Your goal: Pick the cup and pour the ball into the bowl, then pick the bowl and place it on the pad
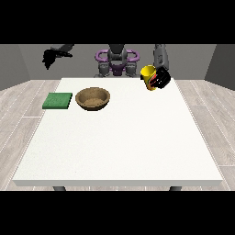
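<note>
A yellow cup (148,75) is held above the table's far right part, tilted with its mouth turned toward the view's left. The hand at the view's right (161,79) has its black fingers curled round the cup's side. I cannot see the ball. A brown bowl (92,98) stands on the table to the left of the middle, well apart from the cup. A flat green pad (58,101) lies just left of the bowl near the table's left edge. The hand at the view's left (51,57) hangs raised off the table beyond its far left corner.
The white table (119,147) stretches wide toward the camera. The robot's torso (116,62) stands behind the far edge. Grey wood floor surrounds the table.
</note>
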